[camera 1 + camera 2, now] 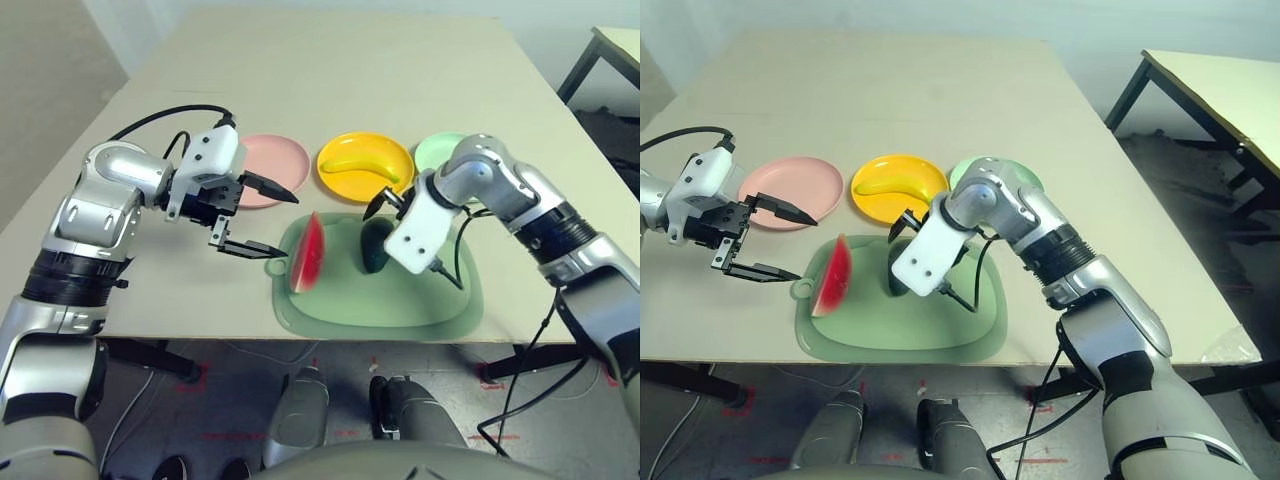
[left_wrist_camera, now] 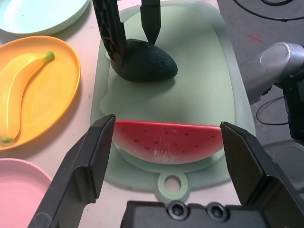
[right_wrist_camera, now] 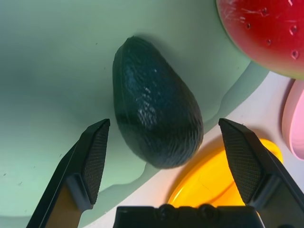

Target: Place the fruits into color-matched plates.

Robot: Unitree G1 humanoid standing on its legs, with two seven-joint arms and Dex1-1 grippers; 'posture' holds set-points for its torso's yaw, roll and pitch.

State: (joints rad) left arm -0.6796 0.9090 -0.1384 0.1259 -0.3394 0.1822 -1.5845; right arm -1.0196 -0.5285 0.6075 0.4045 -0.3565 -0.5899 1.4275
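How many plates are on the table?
3. The pink plate is on the left, the yellow plate in the middle, the green plate on the right, partly hidden.

Green cutting mat [image 1: 430, 300], pale table [image 1: 330, 70], black cables [image 1: 515, 390]

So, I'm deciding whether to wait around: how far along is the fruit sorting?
The banana is done, lying on the yellow plate. Nothing is gripped: the right gripper stands open around the avocado and the left near the watermelon, also open. Both fruits are left, on the green mat; the pink plate and mint plate await them.
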